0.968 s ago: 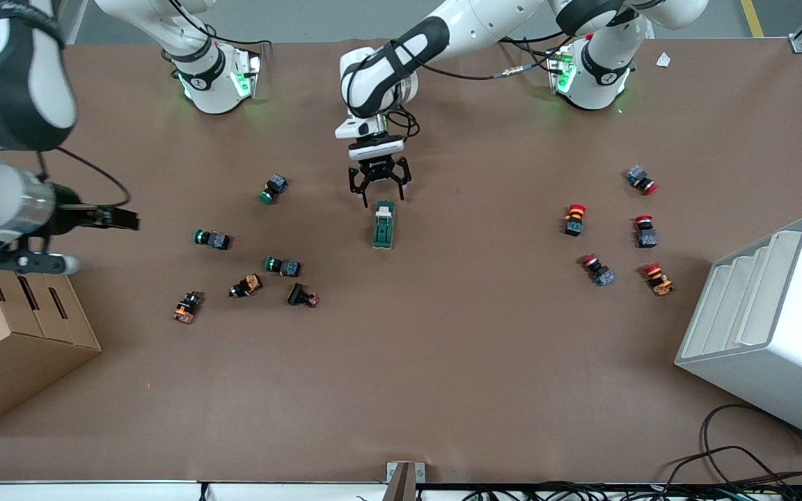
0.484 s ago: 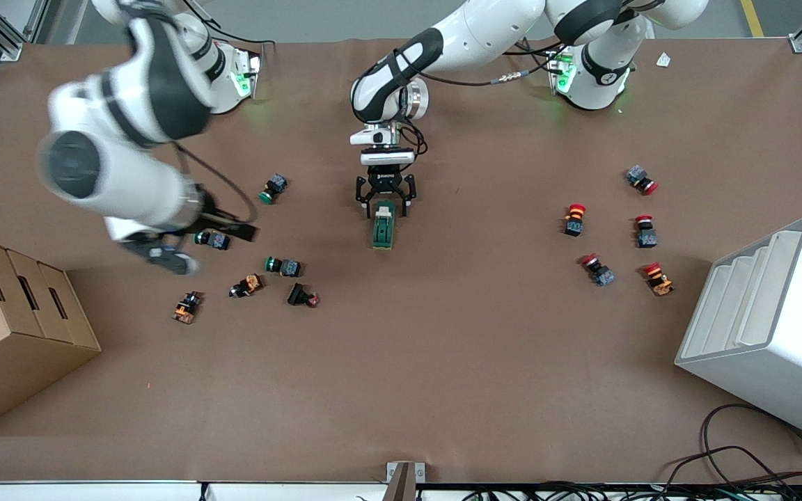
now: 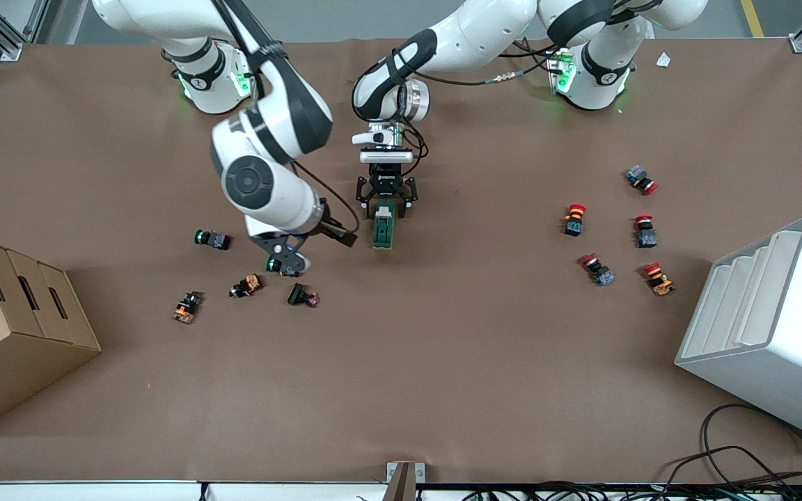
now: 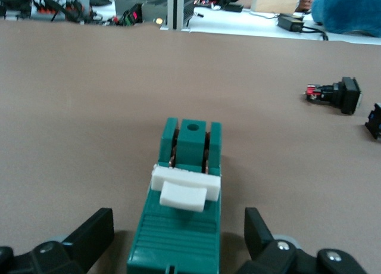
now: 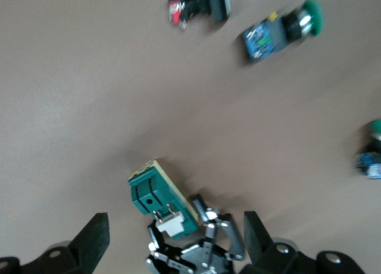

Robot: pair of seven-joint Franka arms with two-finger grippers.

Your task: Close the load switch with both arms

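From my station the front view is evenly and brightly lit from overhead; the brown table (image 3: pixel 443 362) shows no glare, and the shadows are soft and short. A broad, faint shadow lies under the right arm (image 3: pixel 269 160) toward five o'clock, and a darker one sits at nine o'clock of the white bin (image 3: pixel 770 327). Green light shows on the arm bases (image 3: pixel 241 83). My right wrist view is smeared by motion blur, worst on the push buttons (image 5: pixel 280 31) at one o'clock. My left wrist view is soft up close: the load switch (image 4: pixel 181 220) blurs toward six o'clock.
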